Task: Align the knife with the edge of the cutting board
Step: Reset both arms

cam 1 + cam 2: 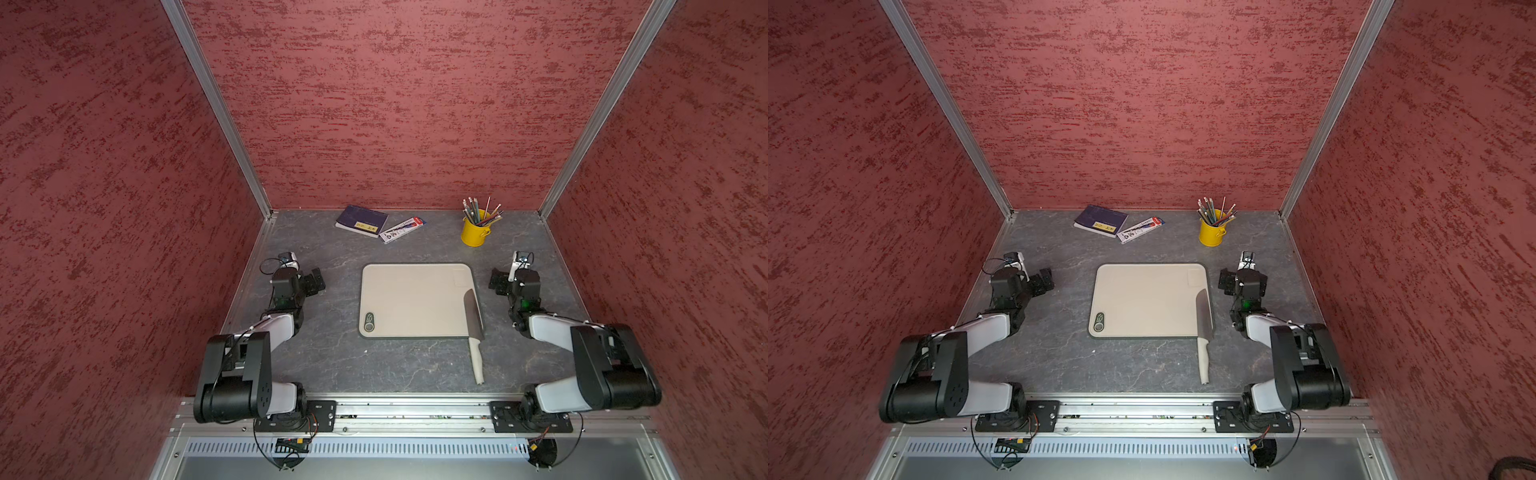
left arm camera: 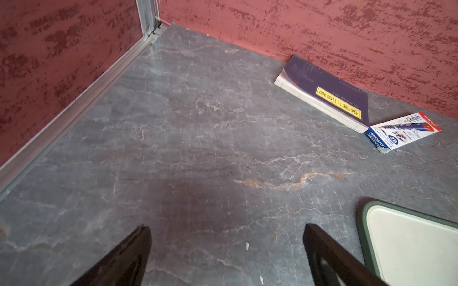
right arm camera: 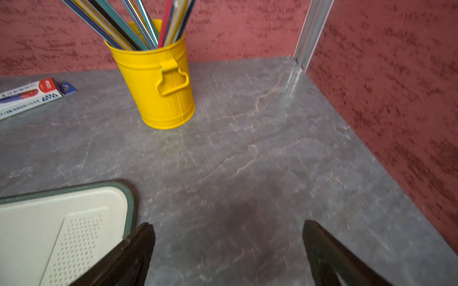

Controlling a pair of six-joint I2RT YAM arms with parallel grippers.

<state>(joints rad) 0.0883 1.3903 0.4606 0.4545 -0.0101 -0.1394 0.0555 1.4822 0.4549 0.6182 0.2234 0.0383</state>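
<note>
— Where is the knife?
— It lies flat along the right-hand edge of the cutting board. The blade is on the board and the off-white handle juts past the near rim onto the grey table.
— And the grippers?
— The left gripper and right gripper both gape wide and hold nothing. Each hangs over bare table beside the board.

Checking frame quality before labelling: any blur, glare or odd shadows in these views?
Left wrist view: sharp, booklet label readable, soft shadow ahead of the left gripper. Right wrist view: slightly smeared, yellow cup and cutting board edges soft. Both top views: wide-angle stretch toward the corners; knife blade dull grey, no hard glare.
</note>
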